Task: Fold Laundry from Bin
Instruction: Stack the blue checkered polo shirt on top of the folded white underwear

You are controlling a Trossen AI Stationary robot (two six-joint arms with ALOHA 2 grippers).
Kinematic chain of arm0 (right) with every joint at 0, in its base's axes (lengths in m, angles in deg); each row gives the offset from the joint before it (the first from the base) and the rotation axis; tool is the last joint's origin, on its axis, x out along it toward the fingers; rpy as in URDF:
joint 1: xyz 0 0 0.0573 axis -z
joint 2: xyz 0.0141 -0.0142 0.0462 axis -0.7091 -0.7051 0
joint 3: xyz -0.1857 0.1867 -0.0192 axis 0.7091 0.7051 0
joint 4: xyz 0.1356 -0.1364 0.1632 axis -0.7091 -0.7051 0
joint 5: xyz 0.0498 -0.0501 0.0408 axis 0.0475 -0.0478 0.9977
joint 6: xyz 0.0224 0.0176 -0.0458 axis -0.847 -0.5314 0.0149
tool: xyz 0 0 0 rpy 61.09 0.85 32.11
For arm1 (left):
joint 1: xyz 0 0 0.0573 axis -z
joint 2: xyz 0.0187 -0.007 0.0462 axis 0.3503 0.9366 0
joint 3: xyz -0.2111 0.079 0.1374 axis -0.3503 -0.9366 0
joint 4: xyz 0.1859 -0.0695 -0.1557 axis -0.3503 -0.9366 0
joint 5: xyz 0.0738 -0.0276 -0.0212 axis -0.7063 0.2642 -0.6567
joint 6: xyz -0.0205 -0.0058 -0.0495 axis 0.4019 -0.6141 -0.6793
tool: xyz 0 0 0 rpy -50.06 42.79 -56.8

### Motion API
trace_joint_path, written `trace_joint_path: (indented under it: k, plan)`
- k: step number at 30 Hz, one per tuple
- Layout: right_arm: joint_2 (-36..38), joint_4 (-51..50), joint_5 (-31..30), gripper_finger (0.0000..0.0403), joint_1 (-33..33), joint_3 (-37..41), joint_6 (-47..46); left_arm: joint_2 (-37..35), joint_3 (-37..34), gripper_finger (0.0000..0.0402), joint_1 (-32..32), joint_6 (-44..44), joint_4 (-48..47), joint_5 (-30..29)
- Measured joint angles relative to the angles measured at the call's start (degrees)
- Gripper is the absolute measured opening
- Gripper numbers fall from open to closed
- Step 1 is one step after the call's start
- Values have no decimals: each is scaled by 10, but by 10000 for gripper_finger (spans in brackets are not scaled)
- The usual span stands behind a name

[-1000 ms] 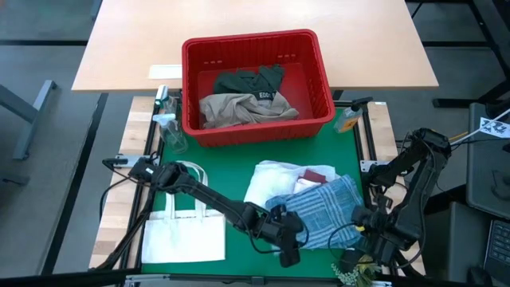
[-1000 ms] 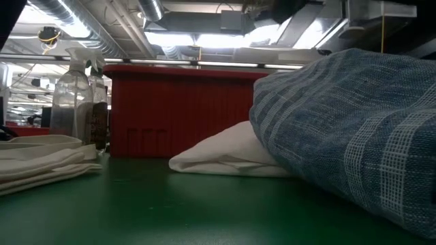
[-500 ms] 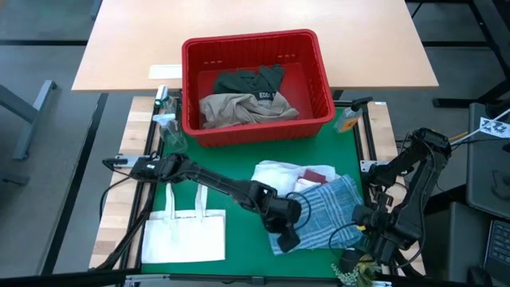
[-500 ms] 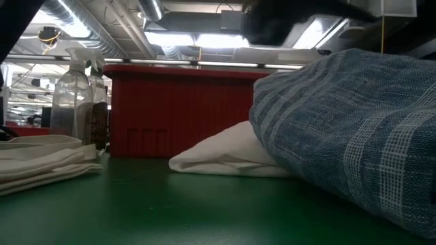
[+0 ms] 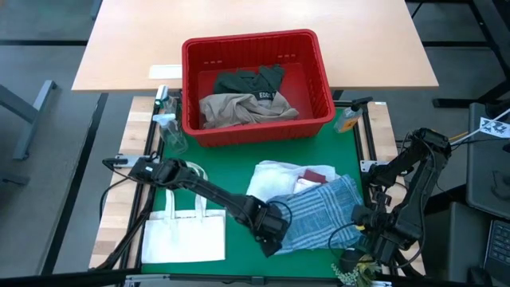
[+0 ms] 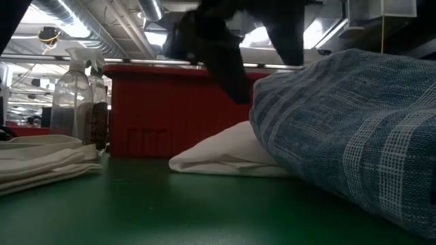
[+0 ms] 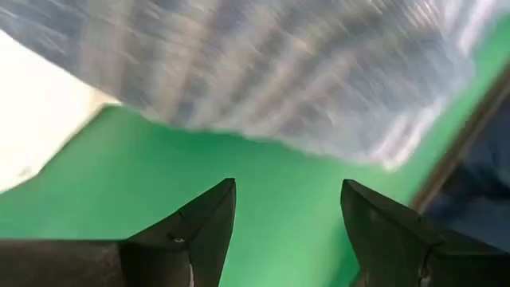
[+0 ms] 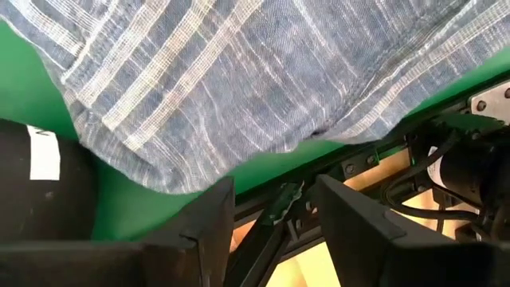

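We see a green mat [image 5: 231,171] covering the desk, with the red bin [image 5: 256,84] at its far edge holding tan and dark green laundry [image 5: 243,108]. Just nearer than the bin lies a striped cloth [image 5: 319,211] over white cloth [image 5: 271,179]. The left claw [image 5: 269,237] hangs spread, empty, at the striped cloth's edge; the right claw [image 5: 381,239], spread too, waits beyond it. Ceiling lights [image 6: 197,39] glow behind.
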Motion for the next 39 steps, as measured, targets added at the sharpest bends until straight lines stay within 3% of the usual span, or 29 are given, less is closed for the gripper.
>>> trace_joint_path:
  k: [9, 16, 31, 35, 39]
  plan:
    - [0, 2, -1, 177, 0, 0, 0, 0, -110, 222, 0, -58, 180, -49]
    - [0, 3, -2, 177, 0, 0, 0, 0, -150, 222, 4, -108, 235, -152]
    - [0, 4, -2, 177, 0, 0, 0, -3, -201, 221, 8, -132, 285, -167]
    - [0, 5, -2, 177, 0, 0, 0, -3, -202, 196, 7, -128, 283, -145]
    - [0, 5, -23, 177, 0, 0, 0, -3, -202, 131, 11, -127, 280, -149]
